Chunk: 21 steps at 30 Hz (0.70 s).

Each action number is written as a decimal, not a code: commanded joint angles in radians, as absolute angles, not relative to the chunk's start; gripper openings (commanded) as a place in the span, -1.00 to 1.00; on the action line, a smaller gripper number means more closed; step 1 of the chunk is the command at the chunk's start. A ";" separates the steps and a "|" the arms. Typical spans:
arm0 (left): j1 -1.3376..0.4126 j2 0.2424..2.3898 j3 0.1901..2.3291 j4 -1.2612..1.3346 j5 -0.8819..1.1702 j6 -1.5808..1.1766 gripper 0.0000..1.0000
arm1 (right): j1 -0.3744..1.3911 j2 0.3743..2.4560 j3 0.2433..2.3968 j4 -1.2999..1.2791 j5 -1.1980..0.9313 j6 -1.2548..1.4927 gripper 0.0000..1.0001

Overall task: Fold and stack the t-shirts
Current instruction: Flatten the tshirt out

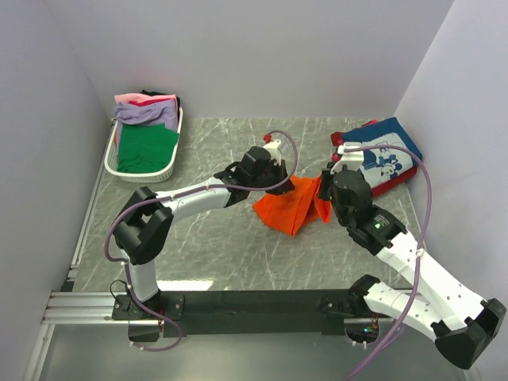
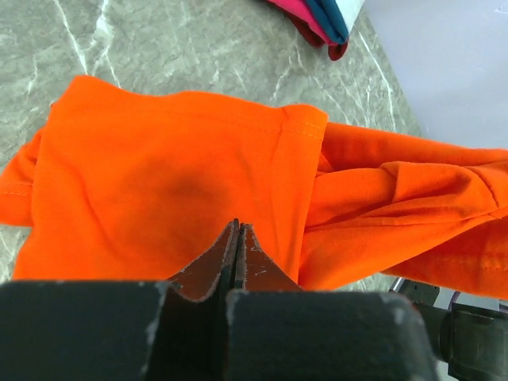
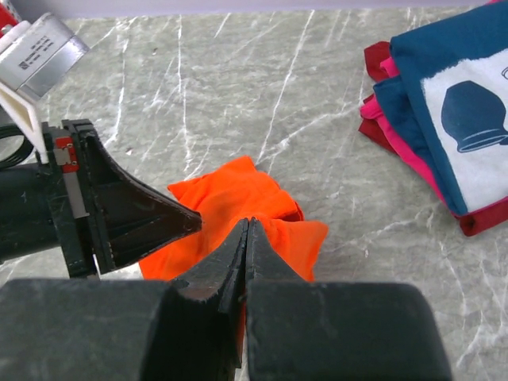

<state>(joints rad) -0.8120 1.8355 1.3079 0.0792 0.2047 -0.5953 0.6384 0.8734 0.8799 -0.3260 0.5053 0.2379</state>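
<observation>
The orange t-shirt [image 1: 290, 208] is bunched mid tabletop [image 1: 222, 242], pinched by the closed right tool [image 3: 246, 226] (it looks soft and floppy); corners should be held.

orange tee [image 1: 286, 210], grey marbled table [image 1: 206, 238]

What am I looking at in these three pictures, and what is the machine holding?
Two robot arms are bolted to a marbled table. One picture looks down from above; the other two come from a camera on each wrist, showing its own fingers. The right gripper is pinched shut on a crumpled orange t-shirt. A navy printed shirt tops a small pile on the right, and a white basket at the back left holds more shirts.
</observation>
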 commanded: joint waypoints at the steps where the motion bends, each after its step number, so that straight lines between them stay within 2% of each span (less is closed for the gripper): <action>1: -0.801 1.813 1.338 0.080 0.196 -0.592 -0.99 | 0.617 0.874 0.884 -0.256 0.494 0.238 -1.00; 6: -0.770 1.795 1.321 0.115 0.239 -0.614 -0.99 | 0.603 0.887 0.881 -0.244 0.477 0.238 -1.00; 7: -0.775 1.801 1.331 0.100 0.236 -0.608 -0.93 | 0.600 0.887 0.877 -0.242 0.471 0.239 -1.00; 8: -0.782 1.807 1.342 0.094 0.235 -0.603 -0.70 | 0.598 0.885 0.876 -0.239 0.469 0.239 -1.00; 11: -0.824 1.835 1.374 0.086 0.258 -0.591 -0.42 | 0.591 0.885 0.870 -0.235 0.465 0.241 -1.00; 18: -0.850 1.850 1.361 0.143 0.285 -0.634 -0.14 | 0.580 0.884 0.859 -0.238 0.451 0.241 -1.00; 21: -0.873 1.871 1.391 0.097 0.250 -0.609 -0.08 | 0.574 0.882 0.861 -0.241 0.449 0.238 -1.00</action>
<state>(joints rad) -0.8600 1.8496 1.3426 0.0879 0.2581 -0.6174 0.5861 0.8886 0.8577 -0.2836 0.4496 0.2379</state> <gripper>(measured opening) 0.454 0.007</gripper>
